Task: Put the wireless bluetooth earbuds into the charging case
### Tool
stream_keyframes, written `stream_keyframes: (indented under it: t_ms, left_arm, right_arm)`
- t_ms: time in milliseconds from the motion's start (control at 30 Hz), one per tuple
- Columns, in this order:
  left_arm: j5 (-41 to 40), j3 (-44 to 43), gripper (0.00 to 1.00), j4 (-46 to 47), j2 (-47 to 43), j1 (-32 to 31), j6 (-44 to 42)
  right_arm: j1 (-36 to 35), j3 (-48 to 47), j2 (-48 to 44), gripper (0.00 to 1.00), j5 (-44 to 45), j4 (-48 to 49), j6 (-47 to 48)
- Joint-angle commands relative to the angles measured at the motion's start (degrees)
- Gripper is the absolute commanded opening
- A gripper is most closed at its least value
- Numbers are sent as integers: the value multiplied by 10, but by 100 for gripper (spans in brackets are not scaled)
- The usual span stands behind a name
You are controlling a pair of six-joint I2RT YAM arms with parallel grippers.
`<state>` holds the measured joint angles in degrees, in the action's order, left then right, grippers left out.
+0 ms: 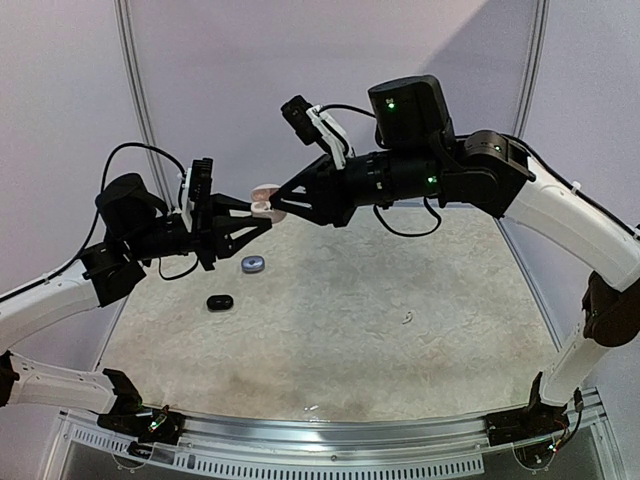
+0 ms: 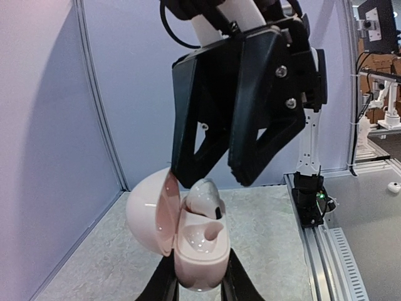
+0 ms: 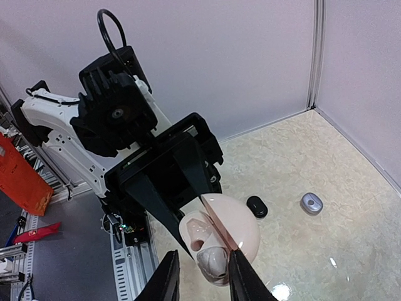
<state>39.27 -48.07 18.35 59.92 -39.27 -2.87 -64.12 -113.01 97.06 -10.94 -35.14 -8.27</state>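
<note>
My left gripper [image 2: 199,277] clenches the open case [image 2: 195,251], high off the surface [image 1: 400,300]. The bud [image 2: 207,195] sits at the tips of my right gripper [image 2: 212,182]; I can't tell if it's gripped.

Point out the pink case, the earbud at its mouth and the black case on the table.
pink case [image 2: 199,266], left wrist view, its lower shell.
earbud [image 2: 203,190], left wrist view, its rounded top.
black case [image 1: 220,301], top view, middle of its lid.

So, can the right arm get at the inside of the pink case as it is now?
Probably yes. The left gripper holds the case up with its lid open, and the right gripper already has an earbud at the opening, with nothing between them.
</note>
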Motion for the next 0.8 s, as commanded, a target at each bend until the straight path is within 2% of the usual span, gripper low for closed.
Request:
stream_keyframes:
  t_ms: [0,167,367,767]
  left_arm:
    - [8,-9,0,2,3,7,-1]
    - [5,-8,0,1,2,8,-4]
    - [0,-7,0,1,2,9,-7]
    - [-7,-7,0,-2,4,9,-16]
  right_arm:
    - [1,-12,8,28,10,3,5]
    - [1,-11,16,16,6,5,1]
    - [1,-6,20,9,14,-5,-5]
    - [1,9,26,8,14,-6,-19]
